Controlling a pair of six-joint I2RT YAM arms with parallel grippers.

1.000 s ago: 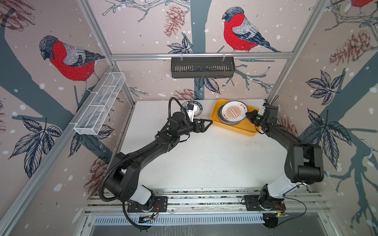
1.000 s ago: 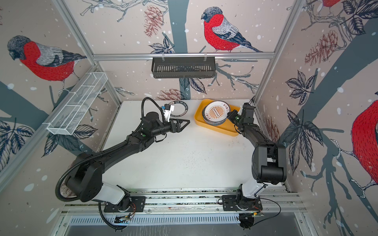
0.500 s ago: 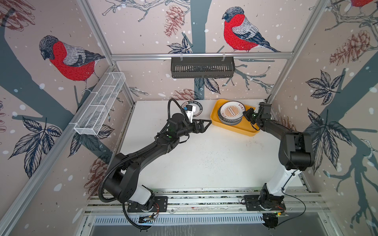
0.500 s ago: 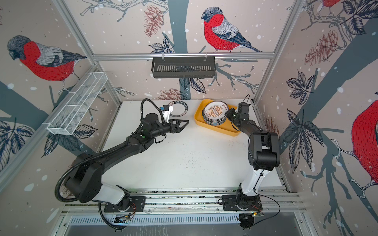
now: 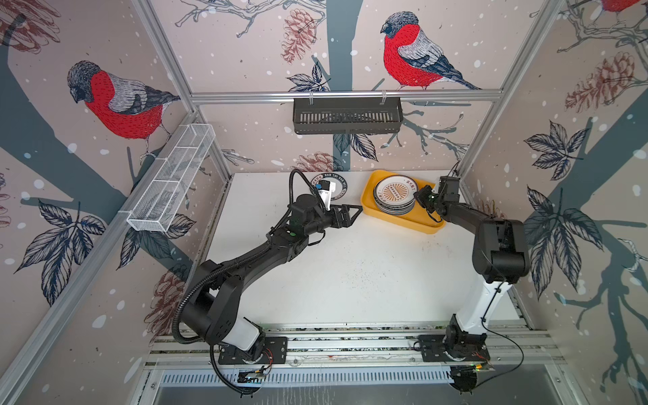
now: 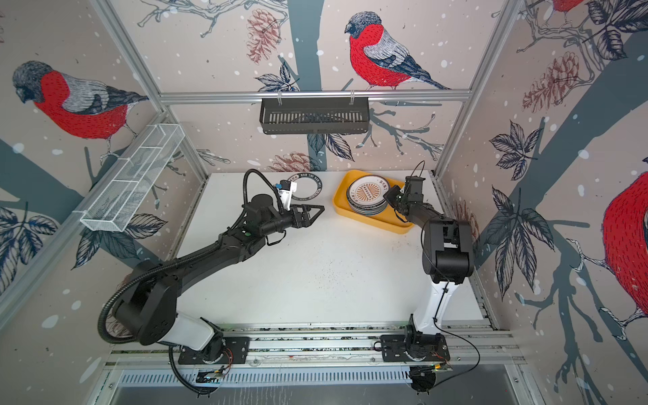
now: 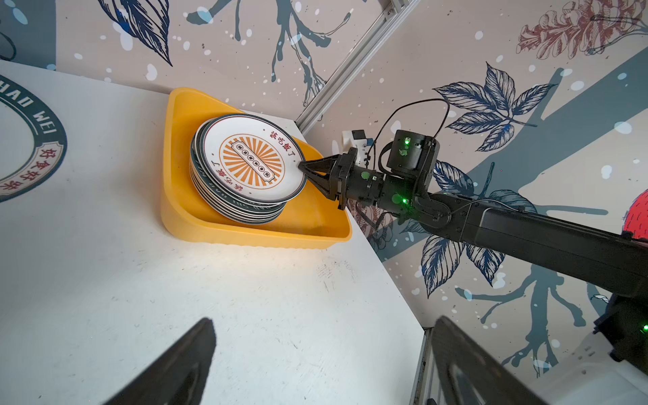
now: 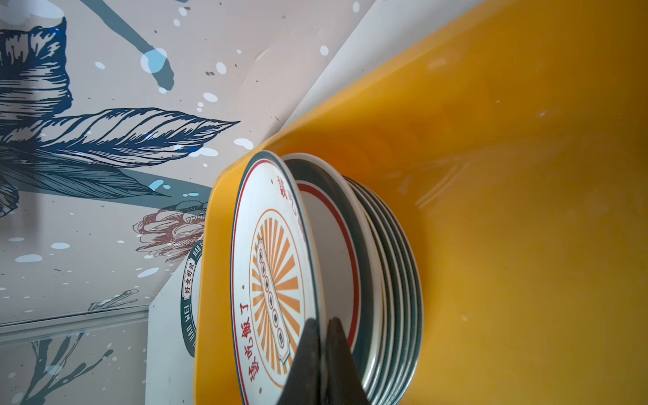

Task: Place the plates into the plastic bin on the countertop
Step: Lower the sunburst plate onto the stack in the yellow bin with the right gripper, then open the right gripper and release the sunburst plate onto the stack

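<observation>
Right gripper (image 7: 303, 167) pinches top plate (image 7: 250, 164) rim, upper right, inside bin (image 7: 245, 235). Left gripper (image 5: 352, 215) wide, empty. Plates (image 7: 242, 208) stiff, glossy, likely slippery, chippable; take by rim.

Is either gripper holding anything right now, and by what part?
The right gripper pinches the top sunburst plate by its rim, over the yellow bin. The left gripper is open and empty.

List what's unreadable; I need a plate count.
Stacked plates in the yellow plastic bin: faces mostly hidden under the round white orange-sunburst plate, every view.
Round white dark-lettered plate on the white countertop: left arm's camera covers its centre in the top left view; left wrist view crops it.
</observation>
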